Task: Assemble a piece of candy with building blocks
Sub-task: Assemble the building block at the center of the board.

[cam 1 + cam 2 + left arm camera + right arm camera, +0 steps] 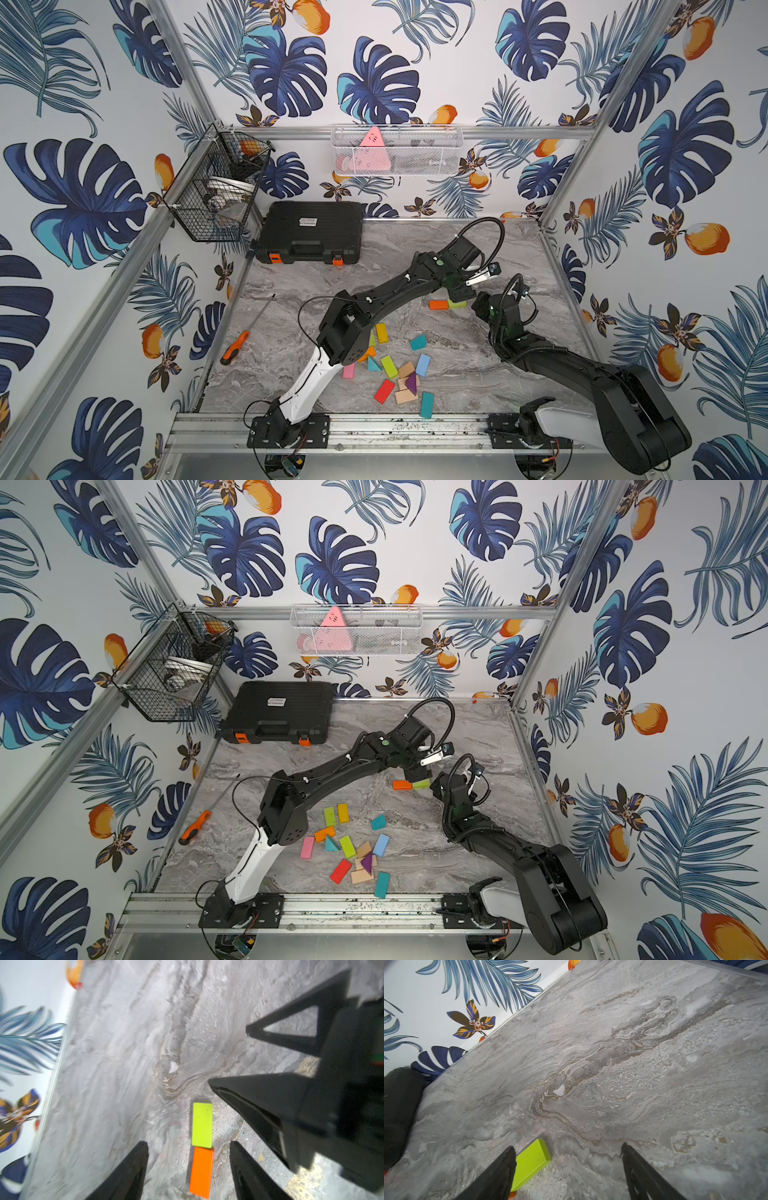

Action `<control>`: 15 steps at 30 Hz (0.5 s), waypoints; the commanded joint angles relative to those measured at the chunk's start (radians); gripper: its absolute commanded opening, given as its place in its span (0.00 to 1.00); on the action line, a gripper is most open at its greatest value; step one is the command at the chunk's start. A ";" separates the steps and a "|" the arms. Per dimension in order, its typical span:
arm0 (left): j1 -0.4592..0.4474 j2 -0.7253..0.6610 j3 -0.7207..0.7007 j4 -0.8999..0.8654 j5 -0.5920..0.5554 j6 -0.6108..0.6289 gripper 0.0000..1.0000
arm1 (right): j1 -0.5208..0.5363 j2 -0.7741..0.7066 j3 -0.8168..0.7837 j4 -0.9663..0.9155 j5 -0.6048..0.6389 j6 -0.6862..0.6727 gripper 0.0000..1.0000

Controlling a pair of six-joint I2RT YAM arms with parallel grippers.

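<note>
The left gripper (188,1144) hangs low over the far right part of the marble tabletop (478,374), jaws apart and holding nothing. Its two black fingers (128,1172) straddle a green block (202,1125) and an orange block (201,1172), and a strip of marble shows between each finger and the blocks' long edges. The two blocks lie flat and end to end, with short edges touching and long edges nearly in one line. In both top views the orange one lies on the side toward the toolbox (309,232).

The right gripper (566,1147) is spread wide too, with nothing in its grasp, just past the green block's free end. One fingertip sits near that end's corner — I cannot tell whether it touches.

Past the pair the marble runs open to the back wall and the right rail. The other loose blocks (399,370) are scattered near the front rail, well apart from the pair, with open table between them. The toolbox fills the back left corner. The screwdriver (235,347) lies along the left edge, and both are well away from the grippers.
</note>
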 commanded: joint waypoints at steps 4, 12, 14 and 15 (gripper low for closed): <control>0.011 -0.359 -0.258 0.100 -0.146 -0.224 0.67 | 0.002 -0.004 0.023 0.019 -0.162 -0.087 0.82; 0.051 -0.954 -0.819 0.109 -0.168 -0.485 0.69 | 0.061 0.177 0.244 -0.159 -0.582 -0.163 0.75; 0.052 -1.079 -0.951 0.084 -0.182 -0.515 0.69 | 0.154 0.229 0.346 -0.271 -0.577 -0.206 0.75; 0.053 -1.140 -1.012 0.060 -0.192 -0.534 0.69 | 0.212 0.252 0.402 -0.329 -0.545 -0.240 0.75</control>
